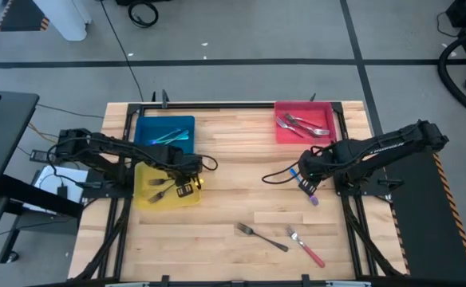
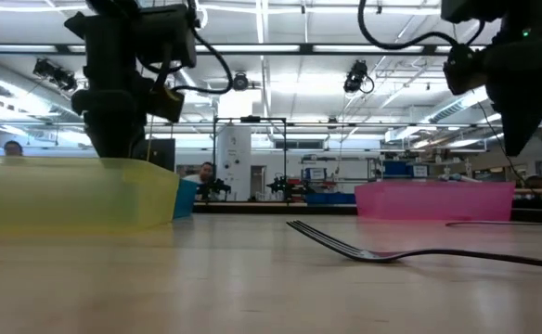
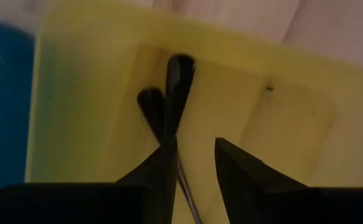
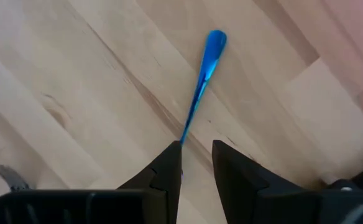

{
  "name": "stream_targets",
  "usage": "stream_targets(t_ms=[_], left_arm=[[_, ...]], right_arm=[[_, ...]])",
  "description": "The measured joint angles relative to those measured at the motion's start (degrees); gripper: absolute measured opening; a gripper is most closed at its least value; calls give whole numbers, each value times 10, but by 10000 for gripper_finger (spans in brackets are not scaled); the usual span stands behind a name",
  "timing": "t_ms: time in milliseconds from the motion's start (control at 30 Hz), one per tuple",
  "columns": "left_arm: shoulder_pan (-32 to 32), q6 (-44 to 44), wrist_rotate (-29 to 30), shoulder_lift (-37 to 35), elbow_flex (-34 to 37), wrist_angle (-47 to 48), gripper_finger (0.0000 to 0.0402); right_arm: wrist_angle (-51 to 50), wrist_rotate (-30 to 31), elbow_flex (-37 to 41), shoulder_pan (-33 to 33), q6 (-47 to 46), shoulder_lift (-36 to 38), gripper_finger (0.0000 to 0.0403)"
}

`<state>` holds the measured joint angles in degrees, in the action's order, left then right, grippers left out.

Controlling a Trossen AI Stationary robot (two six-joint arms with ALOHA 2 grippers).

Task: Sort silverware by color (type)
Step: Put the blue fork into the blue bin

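From my station I see a pale wooden table (image 1: 233,207) carrying three shallow trays: a blue tray (image 1: 165,131) at the far left, a yellow tray (image 1: 157,187) just in front of it, the two touching or nearly so, and a red tray (image 1: 303,121) at the far right. Near the front edge, lying straight on the bare wood, are a grey metal fork (image 1: 261,237) and, just beside it to the right, a red-handled fork (image 1: 305,245). From table height, the grey fork's tines (image 2: 327,239) curl up off the boards, with the yellow tray's wall to its left and the red tray's wall behind.
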<state>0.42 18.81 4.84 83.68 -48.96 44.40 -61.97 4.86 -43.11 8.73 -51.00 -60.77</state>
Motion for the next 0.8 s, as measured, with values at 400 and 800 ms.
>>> stream_targets(t_ms=[400,800], left_arm=[[-21,-59,0,0,-80,-18,107],[9,-162,2,1,-108,-75,107]], right_arm=[[79,0,84,0,-63,0,139],[110,14,113,0,-106,-9,151]])
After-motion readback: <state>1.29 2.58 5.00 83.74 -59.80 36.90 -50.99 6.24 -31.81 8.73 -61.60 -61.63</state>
